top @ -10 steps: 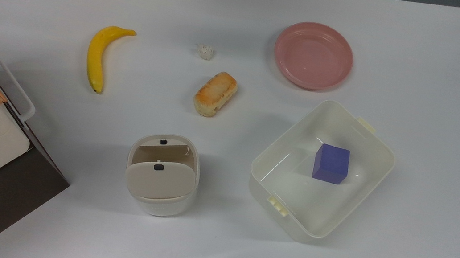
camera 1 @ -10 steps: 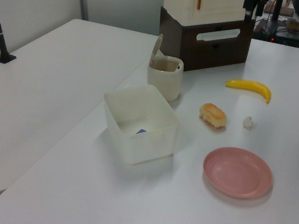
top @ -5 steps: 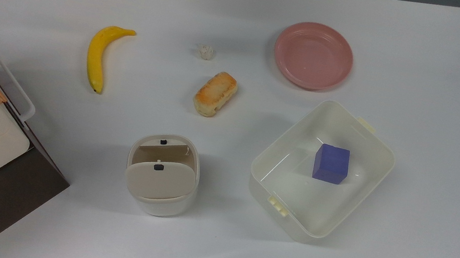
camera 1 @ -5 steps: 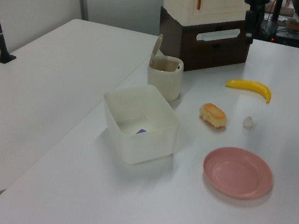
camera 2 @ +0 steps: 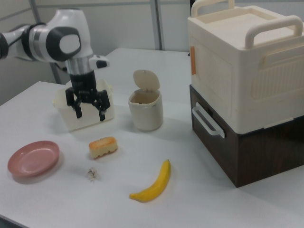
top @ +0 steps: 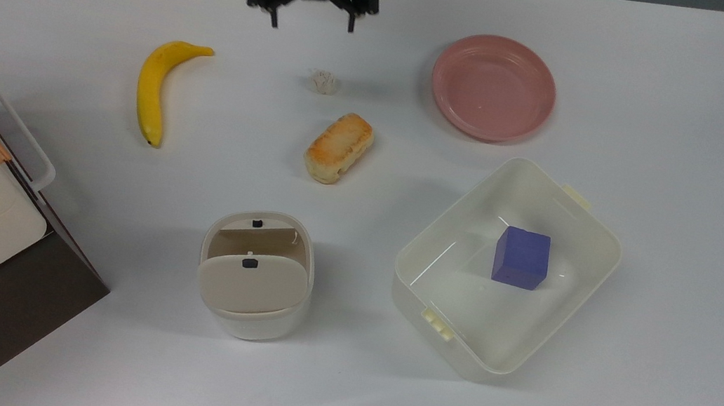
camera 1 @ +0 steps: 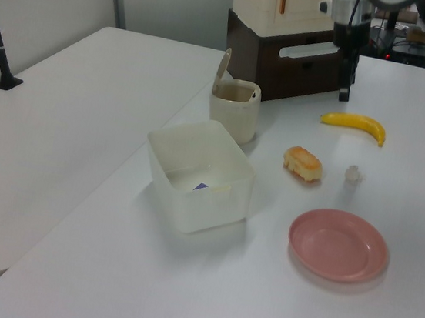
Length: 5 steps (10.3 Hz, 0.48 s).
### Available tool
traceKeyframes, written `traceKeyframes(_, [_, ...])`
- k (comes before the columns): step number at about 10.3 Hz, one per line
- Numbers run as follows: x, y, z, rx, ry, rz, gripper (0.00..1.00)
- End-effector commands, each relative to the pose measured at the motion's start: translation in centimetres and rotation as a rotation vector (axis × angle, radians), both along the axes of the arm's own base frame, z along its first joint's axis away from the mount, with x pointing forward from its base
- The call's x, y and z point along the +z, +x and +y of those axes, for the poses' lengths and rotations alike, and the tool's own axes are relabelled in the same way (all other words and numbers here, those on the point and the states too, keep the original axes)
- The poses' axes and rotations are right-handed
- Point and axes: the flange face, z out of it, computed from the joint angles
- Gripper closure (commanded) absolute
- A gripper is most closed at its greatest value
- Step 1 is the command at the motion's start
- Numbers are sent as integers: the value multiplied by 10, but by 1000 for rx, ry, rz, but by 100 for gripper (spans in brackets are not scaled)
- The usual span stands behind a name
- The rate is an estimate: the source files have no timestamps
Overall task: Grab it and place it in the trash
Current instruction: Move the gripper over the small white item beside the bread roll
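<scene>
Since the earlier frame the pincer [top: 312, 19] has come further in from the top edge of the top view, and it hangs with fingers spread wide and nothing between them, above the table [top: 692, 171]. The paper wad [top: 324, 82] lies just below it in the upper middle of the top view, apart from the fingers, between the banana [top: 155, 85] and the pink plate [top: 493, 87], with the bread roll [top: 338, 147] near it. The trash bin [top: 254, 273] stands in the lower middle, lid tipped open, well apart from the wad.

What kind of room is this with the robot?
Probably a robot lab or office workspace. A robot arm's gripper hangs over a plain white table laid with test things like a banana, and cables and equipment stand behind.
</scene>
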Motion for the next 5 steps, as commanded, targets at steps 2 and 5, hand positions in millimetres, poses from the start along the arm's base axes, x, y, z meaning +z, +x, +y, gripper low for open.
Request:
traceKeyframes(2, [-76,-18,32,122,-73,59,0])
traceKeyframes(5, [-116,-33,49,202,-133,140,0])
